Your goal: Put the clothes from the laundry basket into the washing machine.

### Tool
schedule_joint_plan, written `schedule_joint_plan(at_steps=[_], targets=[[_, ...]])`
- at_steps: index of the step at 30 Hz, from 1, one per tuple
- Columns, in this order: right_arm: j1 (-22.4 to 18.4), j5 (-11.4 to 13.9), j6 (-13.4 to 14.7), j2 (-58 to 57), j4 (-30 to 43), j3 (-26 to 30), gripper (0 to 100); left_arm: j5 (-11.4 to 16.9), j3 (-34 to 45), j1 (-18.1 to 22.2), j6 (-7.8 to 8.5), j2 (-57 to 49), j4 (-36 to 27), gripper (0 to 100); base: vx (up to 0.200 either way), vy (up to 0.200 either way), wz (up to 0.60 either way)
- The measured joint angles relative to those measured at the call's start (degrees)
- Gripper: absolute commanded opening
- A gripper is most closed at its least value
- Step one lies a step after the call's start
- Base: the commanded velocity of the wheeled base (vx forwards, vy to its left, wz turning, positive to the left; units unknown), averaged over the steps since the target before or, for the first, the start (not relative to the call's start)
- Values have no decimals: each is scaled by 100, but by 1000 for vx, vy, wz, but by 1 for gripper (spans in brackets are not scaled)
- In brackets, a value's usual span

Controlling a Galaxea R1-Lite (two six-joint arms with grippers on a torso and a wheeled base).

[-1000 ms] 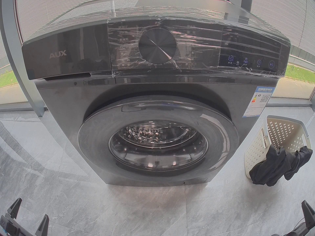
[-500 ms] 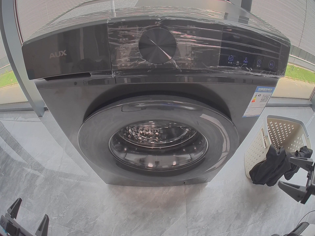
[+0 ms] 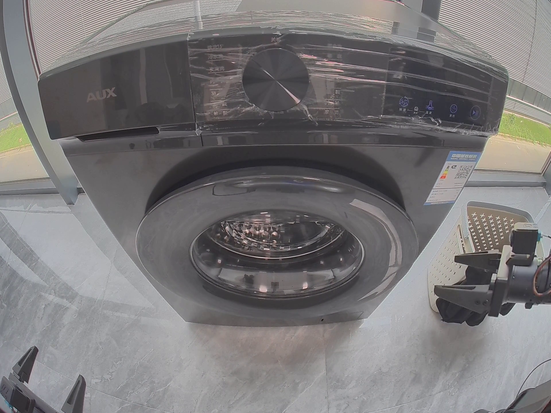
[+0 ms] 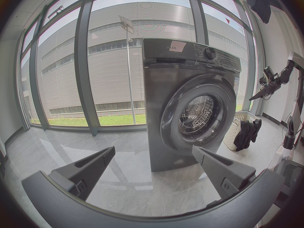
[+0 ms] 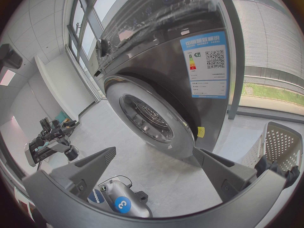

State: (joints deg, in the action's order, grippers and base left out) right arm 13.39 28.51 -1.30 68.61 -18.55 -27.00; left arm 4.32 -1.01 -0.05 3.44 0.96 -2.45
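Nearest, low at the robot's left, the left claw hangs well above the grey tiled floor with its two dark fingers spread apart and nothing between them. On the robot's right, the right claw is raised in the air, its fingers likewise spread wide and holding nothing; in the head view it lies in front of the clothes, while the left wrist view shows it well above them and not touching. Behind it the white perforated laundry basket stands on the floor just beside the front right corner of the washing machine. The dark clothes are in the basket, draped over its near rim and hanging down its outer wall toward the floor. The washing machine is a dark grey front-loader, and its round glass door is shut, with the steel drum showing through the glass. Clear film wraps its control panel. Beyond the machine are tall windows.
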Motion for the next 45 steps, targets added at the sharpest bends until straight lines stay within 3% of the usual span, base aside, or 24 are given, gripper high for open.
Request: schedule_joint_plan(at_steps=[8, 18, 28, 37, 45], targets=[[34, -33, 256, 934, -708, -317, 100, 0, 0, 0, 0, 0, -1, 100, 0, 0, 0], [146, -332, 302, 1802, -1424, -555, 100, -2, 0, 0, -2, 0, -1, 100, 0, 0, 0], [455, -347, 313, 2047, -1462, -500, 100, 0, 0, 0, -10, 0, -1, 100, 0, 0, 0], [540, -350, 300, 1731, -1398, -74, 100, 0, 0, 0, -11, 0, -1, 100, 0, 0, 0], [555, -542, 261, 1763, -1464, -138, 100, 0, 0, -5, -24, 0, -1, 100, -200, 0, 0]])
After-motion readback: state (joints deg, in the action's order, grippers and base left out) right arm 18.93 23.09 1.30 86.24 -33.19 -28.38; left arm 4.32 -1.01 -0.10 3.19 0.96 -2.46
